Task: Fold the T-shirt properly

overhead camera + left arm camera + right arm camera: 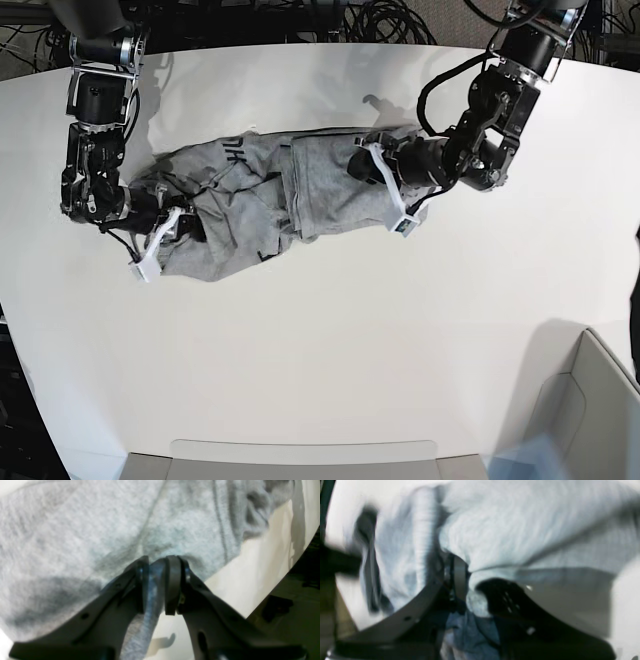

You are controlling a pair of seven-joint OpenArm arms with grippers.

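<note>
I see the soft heather-grey cotton T-shirt (262, 205) bunched in rumpled folds across the smooth white surface (330, 340). My left claw (157, 562) pinches its hem; my right claw (463, 580) clamps bunched fabric at the opposite end.

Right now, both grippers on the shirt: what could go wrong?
1. The T-shirt is bunched and twisted between the left gripper and right gripper; folding now would likely lock in creases.
2. The left pinch holds only a small bite of fabric, as the wrist views show; a hard pull could slip it.
3. The lettering is partly buried, so orientation is unclear.
</note>
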